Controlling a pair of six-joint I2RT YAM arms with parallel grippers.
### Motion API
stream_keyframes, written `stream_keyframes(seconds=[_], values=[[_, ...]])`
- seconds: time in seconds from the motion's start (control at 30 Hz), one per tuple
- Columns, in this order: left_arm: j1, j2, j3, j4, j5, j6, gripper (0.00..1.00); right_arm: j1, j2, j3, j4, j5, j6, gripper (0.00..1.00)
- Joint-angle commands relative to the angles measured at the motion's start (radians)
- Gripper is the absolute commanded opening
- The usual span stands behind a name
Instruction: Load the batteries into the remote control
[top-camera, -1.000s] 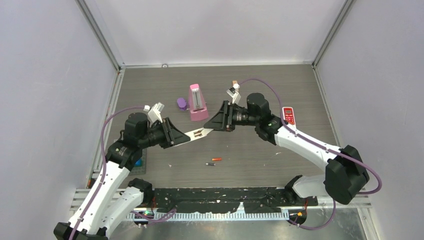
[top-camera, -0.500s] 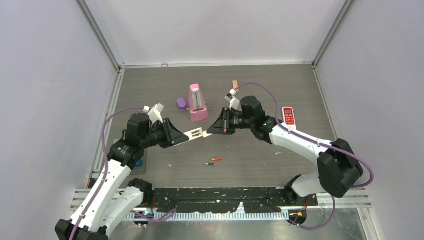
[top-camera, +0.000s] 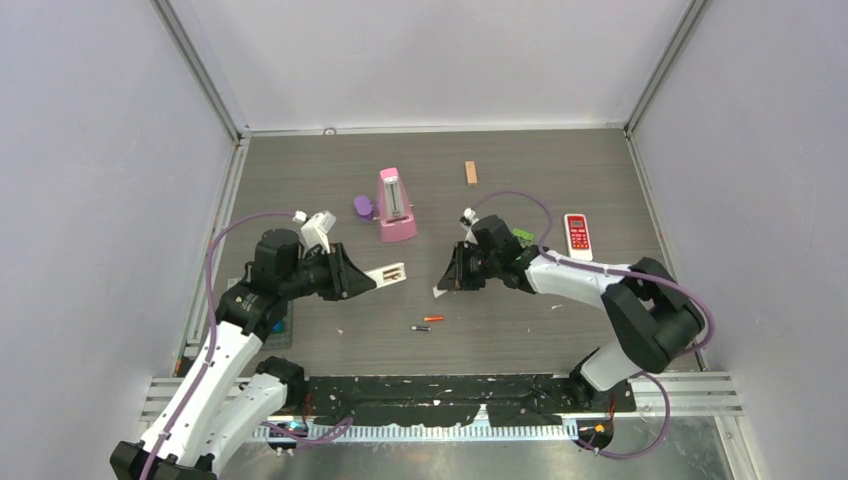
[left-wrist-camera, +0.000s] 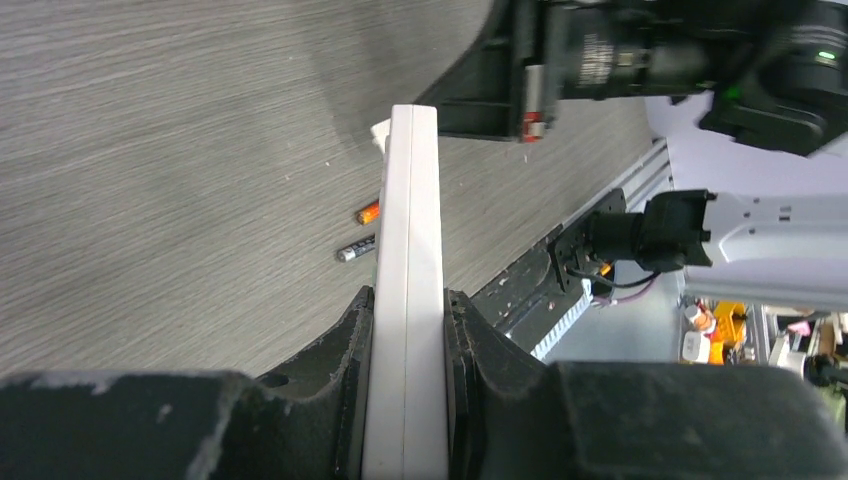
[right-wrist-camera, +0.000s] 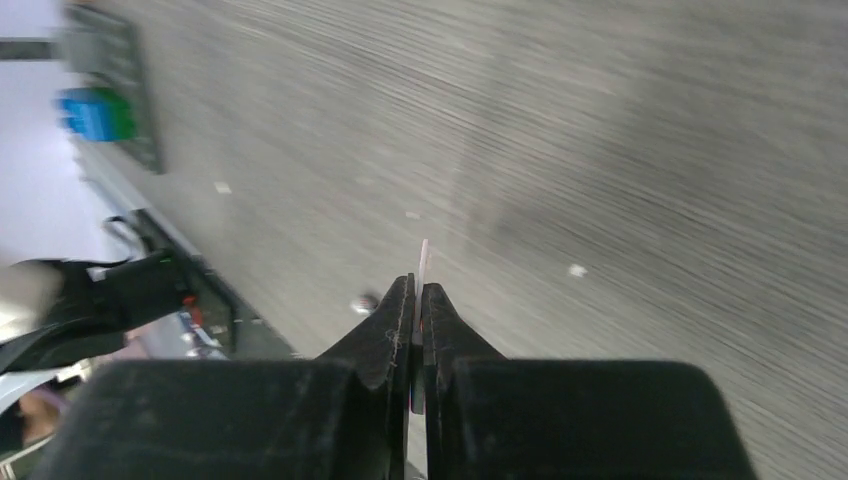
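While the white remote control (top-camera: 386, 272) is clamped edge-on between the jaws of the left gripper (top-camera: 358, 278), a thin white plate (right-wrist-camera: 423, 258) is pinched in the closed right gripper (top-camera: 446, 284), low over the table (top-camera: 520, 170). An orange battery (top-camera: 432, 319) and a dark battery (top-camera: 420, 328) are seen lying just beside each other on the tabletop, near the right gripper and on its near side.
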Motion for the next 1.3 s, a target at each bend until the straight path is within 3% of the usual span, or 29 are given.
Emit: stream_keyframes(seconds=[0.0,0.3,0.43,0.5,0.7,0.83,1.0,1.13,1.27], values=[[0.005,-0.024,-0.002,0.071,0.111,0.067,0.0,0.002,0.065,-0.037,-0.012,0.101,-0.05,0.14],[0.005,-0.023,0.011,0.07,0.166,0.113,0.0,0.007,-0.005,-0.008,-0.176,0.299,-0.064,0.7],[0.005,-0.012,0.038,0.042,0.182,0.143,0.0,0.011,-0.118,0.014,-0.216,0.327,-0.094,0.85],[0.005,-0.002,0.054,0.024,0.198,0.163,0.0,0.011,-0.153,0.026,-0.199,0.267,-0.122,0.87],[0.005,0.025,0.1,-0.022,0.335,0.237,0.0,0.04,-0.258,0.029,0.047,-0.167,-0.231,0.87],[0.005,0.017,0.109,-0.026,0.469,0.271,0.0,0.105,-0.305,0.073,0.138,-0.291,-0.272,0.87],[0.005,0.006,0.13,-0.081,0.551,0.338,0.0,0.178,-0.286,0.129,0.156,-0.356,-0.297,0.88],[0.005,0.002,0.156,-0.141,0.535,0.385,0.0,0.201,-0.277,0.144,0.174,-0.385,-0.293,0.88],[0.005,-0.015,0.17,-0.148,0.462,0.381,0.0,0.203,-0.321,0.151,0.083,-0.209,-0.345,0.88]])
